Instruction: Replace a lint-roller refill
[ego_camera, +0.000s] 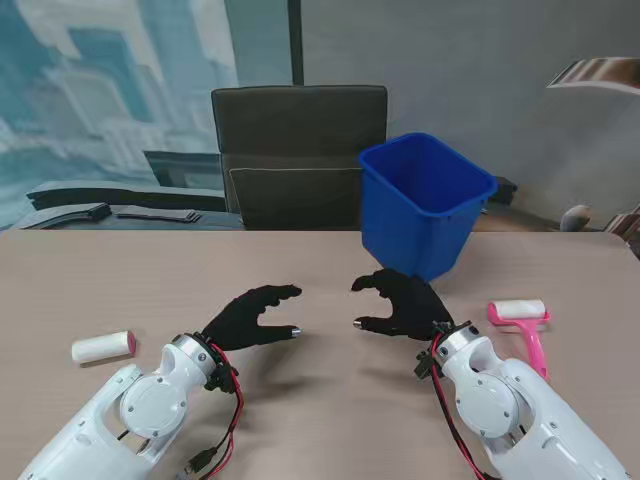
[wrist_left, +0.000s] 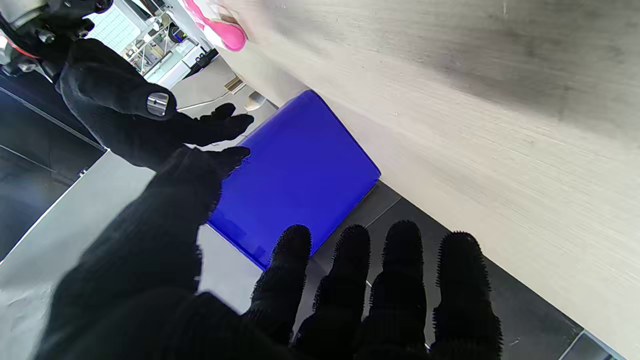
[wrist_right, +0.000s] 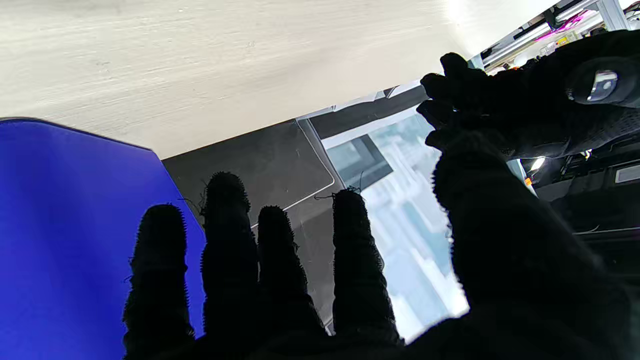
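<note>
A pink lint roller (ego_camera: 524, 323) with a white roll on its head lies on the table to the right of my right hand (ego_camera: 405, 304); a pink piece of the lint roller (wrist_left: 226, 33) shows in the left wrist view. A loose white refill roll (ego_camera: 103, 346) with a pink end lies at the left, nearer to me than my left hand (ego_camera: 250, 314). Both black-gloved hands hover over the table's middle, facing each other, fingers apart and holding nothing. Each wrist view shows the other hand: right hand (wrist_left: 125, 115), left hand (wrist_right: 530, 110).
A blue bin (ego_camera: 422, 202) stands at the far edge of the wooden table (ego_camera: 320, 400), just beyond my right hand, also seen as the blue bin (wrist_left: 295, 180) and blue bin (wrist_right: 65, 225). A dark chair (ego_camera: 298, 155) stands behind the table.
</note>
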